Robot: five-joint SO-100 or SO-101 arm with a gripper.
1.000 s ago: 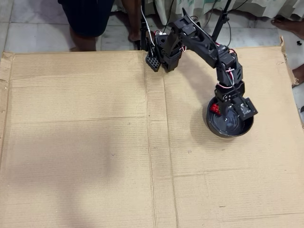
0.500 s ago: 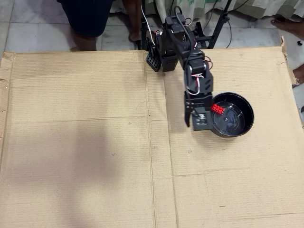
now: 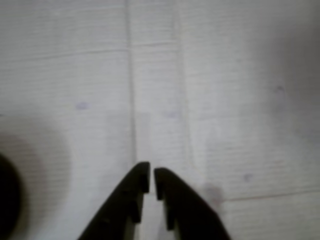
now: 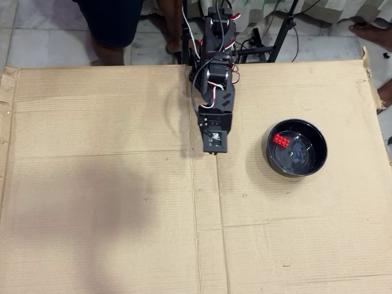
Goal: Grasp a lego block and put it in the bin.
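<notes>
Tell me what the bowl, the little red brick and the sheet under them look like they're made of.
The bowl looks like glossy black plastic or glazed ceramic; its inside mirrors light, so I can't tell which. The red brick inside it looks like hard moulded plastic, with bright even colour and studs. The sheet is plain brown corrugated cardboard, matte, with fine ribbing and fold creases.
</notes>
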